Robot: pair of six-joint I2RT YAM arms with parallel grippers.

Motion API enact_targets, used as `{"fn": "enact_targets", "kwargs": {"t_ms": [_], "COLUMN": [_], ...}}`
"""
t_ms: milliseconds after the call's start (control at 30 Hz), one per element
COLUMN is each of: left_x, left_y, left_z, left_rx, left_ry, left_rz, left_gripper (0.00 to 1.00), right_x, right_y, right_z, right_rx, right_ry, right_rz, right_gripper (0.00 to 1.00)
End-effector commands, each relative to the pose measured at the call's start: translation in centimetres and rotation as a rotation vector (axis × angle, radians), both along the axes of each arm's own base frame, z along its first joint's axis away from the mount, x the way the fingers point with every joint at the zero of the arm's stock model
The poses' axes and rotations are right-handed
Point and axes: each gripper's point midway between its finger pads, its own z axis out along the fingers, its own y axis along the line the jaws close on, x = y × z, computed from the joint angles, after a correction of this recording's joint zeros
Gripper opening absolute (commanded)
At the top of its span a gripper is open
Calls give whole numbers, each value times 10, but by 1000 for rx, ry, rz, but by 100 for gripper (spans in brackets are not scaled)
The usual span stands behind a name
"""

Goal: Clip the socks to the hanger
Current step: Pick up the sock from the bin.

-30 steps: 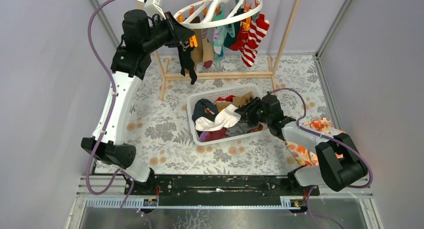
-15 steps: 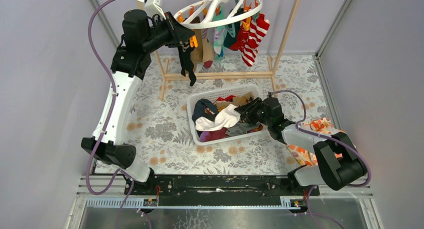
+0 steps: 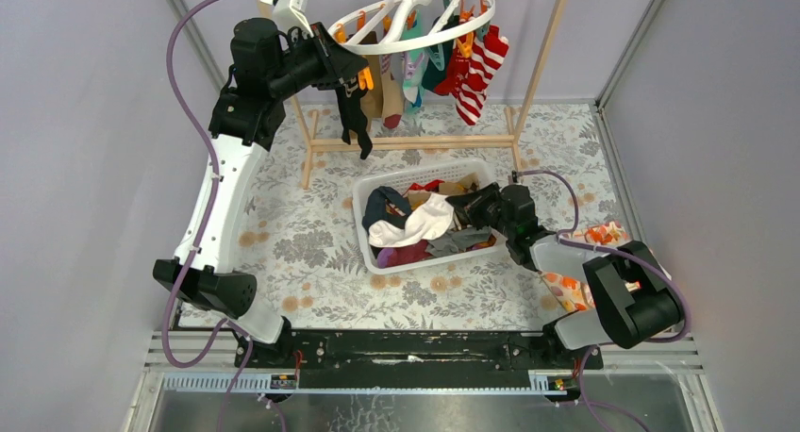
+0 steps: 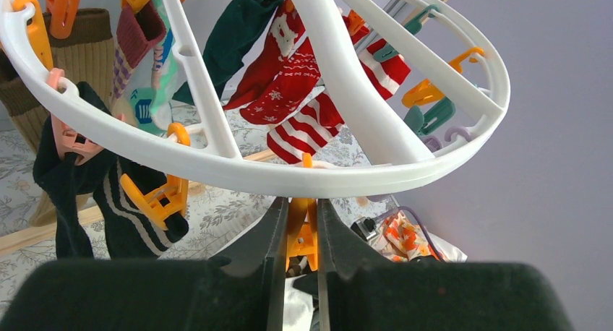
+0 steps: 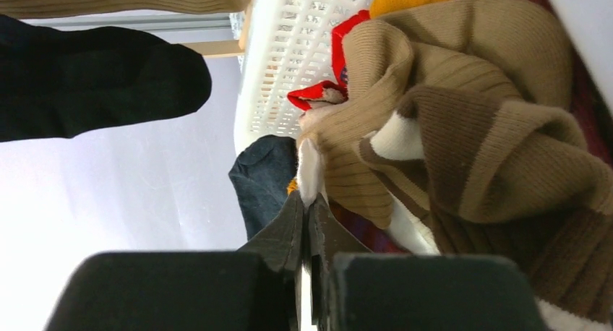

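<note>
Left gripper [image 4: 298, 226]: fingers closed on a hard orange clip [image 4: 302, 238] dangling under the smooth white plastic ring of the hanger [image 4: 238, 173]. The hanger hangs at the rear rack. A black sock [image 4: 69, 201] with pale stripes and a red-and-white striped sock [image 4: 318, 121] hang from it.

Right gripper [image 5: 307, 219]: fingers pinched on a thin edge of a white sock [image 5: 311, 168]. This lies in the slotted white basket [image 5: 289, 49], against a ribbed brown-and-cream sock [image 5: 463, 129].

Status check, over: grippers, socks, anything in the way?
Left gripper squeezing orange clip under hanger. Right gripper pinching white sock in basket. Black sock hangs beside that clip.
</note>
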Motion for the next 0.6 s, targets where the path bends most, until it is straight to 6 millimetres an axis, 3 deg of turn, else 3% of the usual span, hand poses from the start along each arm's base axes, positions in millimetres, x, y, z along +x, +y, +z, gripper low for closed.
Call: {"fn": "enact_targets", "kwargs": {"t_ms": [0, 200, 267, 433, 567], "left_x": [-14, -17, -18, -25, -31], "left_y": [-3, -5, -7, -16, -26], "left_z": [27, 27, 27, 28, 28], "left_rx": [-18, -17, -19, -54, -99], "left_ry": [-79, -80, -80, -71, -60], "left_rz": [-30, -48, -59, -125, -196], "left_gripper": [0, 0, 0, 0, 0], "right_x": [7, 5, 1, -23, -33], "right_y": [5, 18, 33, 62, 70], "right_z": [38, 114, 151, 221, 245], "right_rx": [59, 93, 116, 257, 331], "right_ry": [-139, -379, -485, -684, -771], "right_rz": [22, 176, 293, 591, 716], "right_gripper": [0, 0, 0, 0, 0]}}
